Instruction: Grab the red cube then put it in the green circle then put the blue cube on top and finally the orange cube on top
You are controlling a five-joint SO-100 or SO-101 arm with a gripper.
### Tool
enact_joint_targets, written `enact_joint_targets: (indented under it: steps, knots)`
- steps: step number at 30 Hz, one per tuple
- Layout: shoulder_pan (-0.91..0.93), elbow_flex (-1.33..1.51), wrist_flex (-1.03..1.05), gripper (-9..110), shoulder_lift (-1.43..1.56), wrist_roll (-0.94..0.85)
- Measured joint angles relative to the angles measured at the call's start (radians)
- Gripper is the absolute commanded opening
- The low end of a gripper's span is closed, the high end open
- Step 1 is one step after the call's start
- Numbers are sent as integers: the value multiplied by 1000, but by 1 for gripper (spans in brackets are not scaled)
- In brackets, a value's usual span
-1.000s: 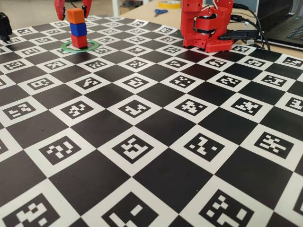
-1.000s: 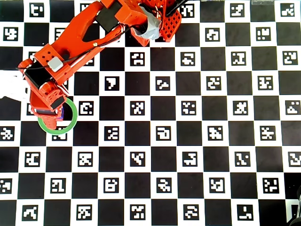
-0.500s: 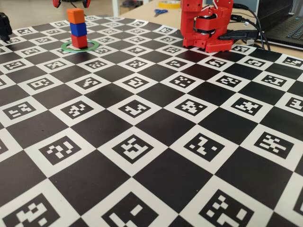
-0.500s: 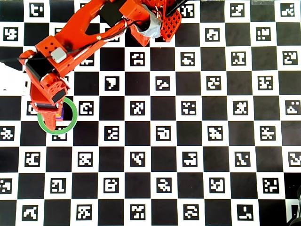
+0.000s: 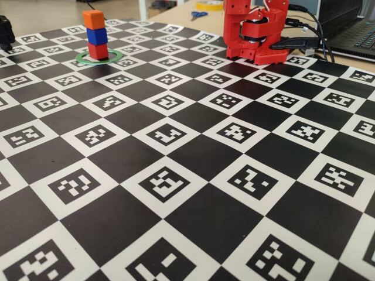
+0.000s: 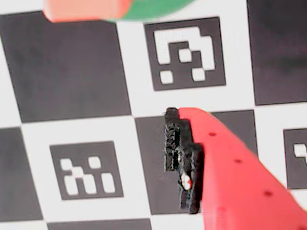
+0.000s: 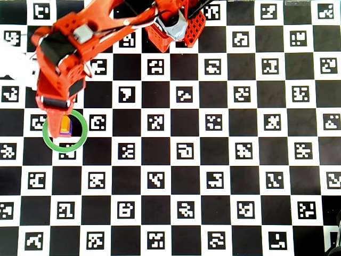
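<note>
On the left of the fixed view we see the finished-looking stack: the red cube (image 5: 98, 51) sits inside the green circle (image 5: 117, 55), the blue cube (image 5: 96, 36) rests on it, and the orange cube (image 5: 94, 19) tops the pile, all three roughly in line and upright. Further right in that view, the arm's red base (image 5: 256, 32) stands at the far edge of the checkerboard mat (image 5: 193, 175). In the overhead view, the gripper (image 7: 57, 114) hangs over the circle's upper left rim, partly covering the stack. The wrist view shows one red finger (image 6: 230, 172) with nothing against it; we cannot tell how wide the jaws stand. We judge the last step placed, so the next move calls for lifting clear without nudging the tower.
</note>
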Motion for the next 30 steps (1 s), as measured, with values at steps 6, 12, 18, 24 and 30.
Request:
enact_joint_targets:
  steps: [6,12,18,24,30]
  knots:
    - [-61,169,0,40,179,29]
    - [-138,341,-38,40,347,43]
    - [-227,525,-91,30,505,43]
    - [-322,680,-121,15,640,43]
    - [-451,838,-146,2,773,-5]
